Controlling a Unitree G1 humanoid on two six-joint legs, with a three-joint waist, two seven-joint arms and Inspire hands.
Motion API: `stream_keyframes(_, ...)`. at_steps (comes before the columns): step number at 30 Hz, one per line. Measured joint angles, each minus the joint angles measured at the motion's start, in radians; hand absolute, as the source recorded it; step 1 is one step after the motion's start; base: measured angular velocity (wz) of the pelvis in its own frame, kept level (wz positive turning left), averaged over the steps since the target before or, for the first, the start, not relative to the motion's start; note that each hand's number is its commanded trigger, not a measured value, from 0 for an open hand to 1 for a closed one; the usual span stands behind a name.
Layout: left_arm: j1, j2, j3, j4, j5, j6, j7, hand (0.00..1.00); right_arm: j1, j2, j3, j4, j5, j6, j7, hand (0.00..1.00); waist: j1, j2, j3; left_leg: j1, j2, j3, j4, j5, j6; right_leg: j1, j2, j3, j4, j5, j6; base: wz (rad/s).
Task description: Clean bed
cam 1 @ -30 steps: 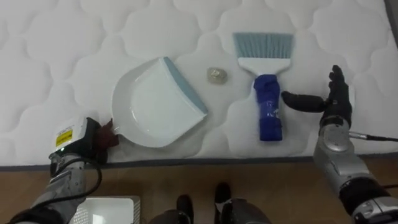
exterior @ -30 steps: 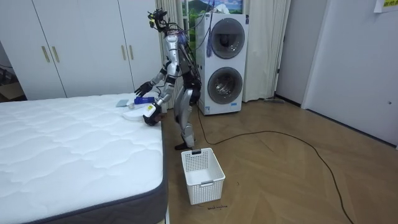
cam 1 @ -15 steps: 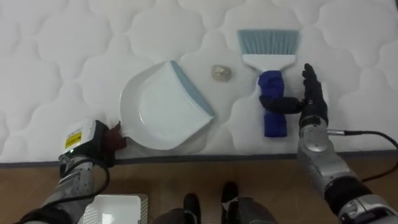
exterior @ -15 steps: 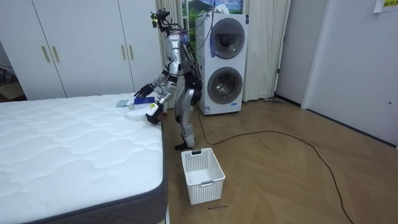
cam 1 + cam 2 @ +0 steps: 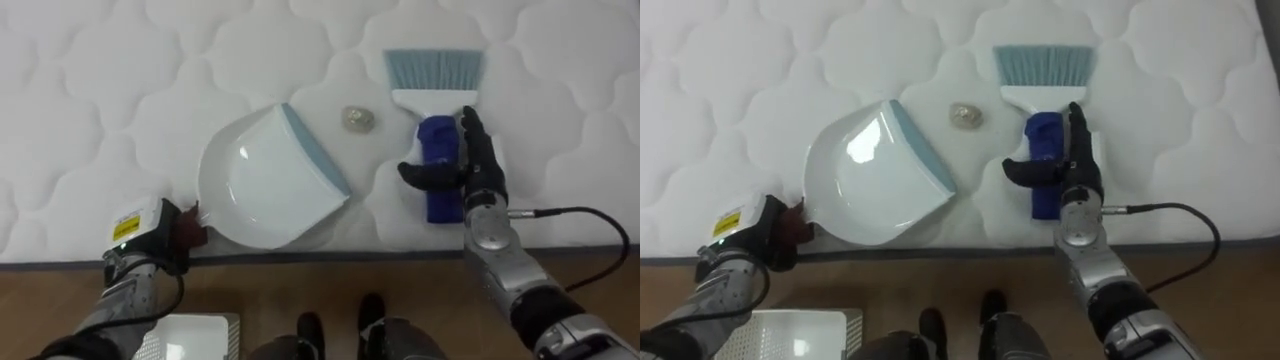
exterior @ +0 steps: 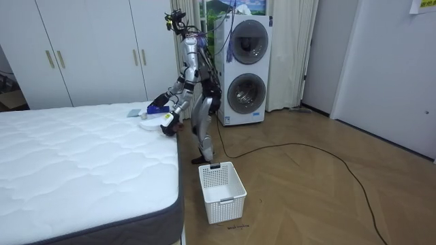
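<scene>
A white dustpan (image 5: 265, 175) with a grey-blue lip lies on the quilted mattress (image 5: 80, 90) near its front edge. My left hand (image 5: 160, 232) is curled round the dark handle at the pan's near left corner. A small crumpled scrap (image 5: 356, 118) lies just beyond the pan's lip. To its right lies a brush (image 5: 434, 90) with pale blue bristles and a blue handle. My right hand (image 5: 472, 168) rests over that handle, fingers straight and thumb stretched across it. In the room view I stand bent over the bed's corner.
A white slatted basket (image 6: 221, 190) (image 5: 180, 338) stands on the wooden floor by the bed, below my left arm. The mattress's dark front edge (image 5: 330, 257) runs under both forearms. Stacked washing machines (image 6: 245, 68) stand behind me.
My right hand has moved left from beside the brush onto its blue handle. The left hand has stayed at the dustpan's handle; the view shifted slightly.
</scene>
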Motion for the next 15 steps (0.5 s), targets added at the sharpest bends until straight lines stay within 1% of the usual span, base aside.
stream_keyframes(1, 0.000, 0.000, -0.002, 0.000, 0.000, 0.001, -0.001, 1.00, 0.000, 0.000, 0.001, 0.005, -0.005, 0.000, 0.003, 0.00, 0.000, 0.000, 0.0000, 0.000, 0.000, 0.000, 0.000, 0.000, 0.000, 0.000, -0.002, -0.004, 0.000, 0.000, 0.000, 0.00)
stream_keyframes(2, 0.000, 0.000, -0.007, 0.000, 0.000, 0.003, -0.005, 1.00, -0.006, -0.001, 0.001, 0.019, -0.013, -0.005, 0.009, 0.00, 0.001, 0.000, 0.0000, 0.000, -0.001, 0.000, -0.002, 0.000, 0.000, 0.000, -0.009, -0.024, 0.001, 0.000, -0.001, 0.00)
stream_keyframes(3, 0.000, 0.000, -0.011, 0.000, 0.000, 0.005, -0.012, 1.00, -0.017, -0.002, 0.001, 0.047, -0.024, -0.009, 0.017, 0.00, 0.003, 0.001, -0.0012, 0.000, -0.002, 0.000, -0.008, 0.000, 0.000, 0.000, -0.011, -0.028, -0.001, 0.001, -0.003, 0.00)
stream_keyframes(7, 0.002, 0.000, -0.011, 0.000, 0.001, 0.010, -0.020, 1.00, -0.027, -0.011, -0.001, 0.088, -0.071, -0.010, 0.038, 0.00, 0.008, 0.001, -0.0034, -0.002, -0.002, 0.000, -0.012, 0.000, 0.000, 0.002, -0.010, -0.029, -0.017, 0.003, -0.007, 0.00)
stream_keyframes(9, 0.011, 0.000, -0.012, 0.000, 0.003, 0.014, -0.020, 1.00, -0.025, -0.012, -0.001, 0.121, -0.105, -0.014, 0.046, 0.00, 0.007, 0.004, -0.0072, 0.002, -0.002, -0.007, -0.009, 0.001, 0.000, 0.012, -0.010, -0.035, -0.021, 0.003, -0.007, 0.06)
stream_keyframes(10, 0.013, 0.000, -0.014, 0.001, 0.004, 0.017, -0.020, 1.00, -0.024, -0.013, -0.002, 0.129, -0.118, -0.015, 0.049, 0.00, 0.006, 0.004, -0.0076, 0.005, -0.002, -0.008, -0.009, 0.001, 0.001, 0.016, -0.010, -0.037, -0.022, 0.003, -0.007, 0.11)
stream_keyframes(11, 0.017, 0.000, -0.020, 0.001, 0.004, 0.021, -0.020, 1.00, -0.023, -0.014, -0.001, 0.153, -0.129, -0.019, 0.056, 0.00, 0.001, 0.009, -0.0135, 0.006, -0.003, -0.017, -0.010, 0.003, 0.001, 0.026, -0.011, -0.047, -0.031, 0.003, -0.007, 0.21)
stream_keyframes(12, 0.018, -0.001, -0.026, 0.001, 0.005, 0.023, -0.021, 1.00, -0.023, -0.019, -0.001, 0.166, -0.139, -0.019, 0.059, 0.62, -0.007, 0.013, -0.0168, 0.008, -0.006, -0.030, -0.012, 0.008, 0.002, 0.035, -0.013, -0.057, -0.037, 0.004, -0.005, 0.24)
stream_keyframes(13, 0.018, -0.001, -0.029, 0.001, 0.006, 0.024, -0.021, 1.00, -0.017, -0.021, -0.001, 0.170, -0.146, -0.019, 0.061, 1.00, -0.008, 0.013, -0.0183, 0.009, -0.007, -0.033, -0.014, 0.009, 0.002, 0.038, -0.015, -0.062, -0.036, 0.003, -0.005, 0.25)
stream_keyframes(15, 0.018, -0.002, -0.030, 0.000, 0.008, 0.028, -0.025, 1.00, -0.013, -0.023, -0.001, 0.187, -0.164, -0.020, 0.059, 1.00, -0.012, 0.013, -0.0188, 0.009, -0.009, -0.042, -0.013, 0.010, 0.002, 0.045, -0.018, -0.074, -0.037, 0.002, -0.004, 0.14)
